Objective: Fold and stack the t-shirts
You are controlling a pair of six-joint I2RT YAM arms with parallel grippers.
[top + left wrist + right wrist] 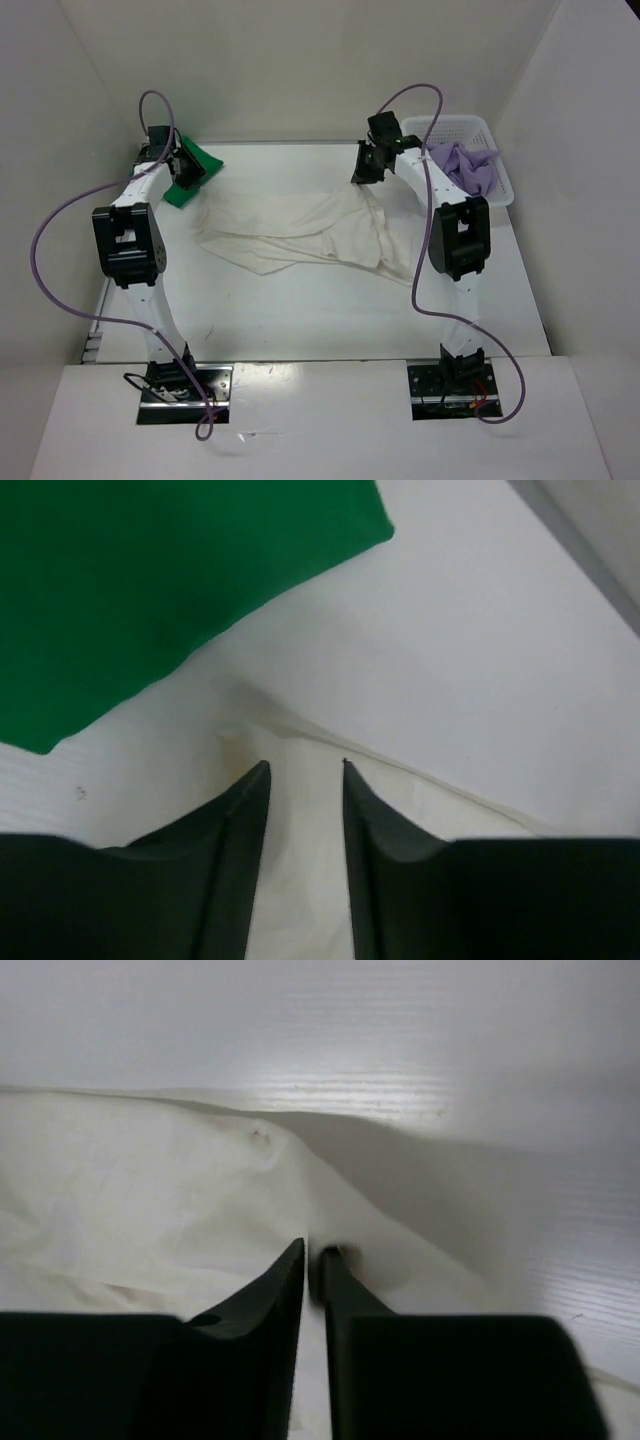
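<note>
Top external shows our cream-white shirt (300, 235) spread across the table (300, 310), with the green shirt (195, 170) far left and the lavender shirt (470, 165) in the basket (450, 120). Our right gripper (312, 1250) pinches the cream cloth's far edge. The left gripper (305, 767), narrowly parted, hangs above its corner. We should open right before backing both away.

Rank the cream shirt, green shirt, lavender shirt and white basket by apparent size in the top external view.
1. Cream shirt, spread across the table.
2. White basket.
3. Green shirt and lavender shirt: these look alike. The first is partly hidden by the left arm, the second is bunched in the basket.
</note>
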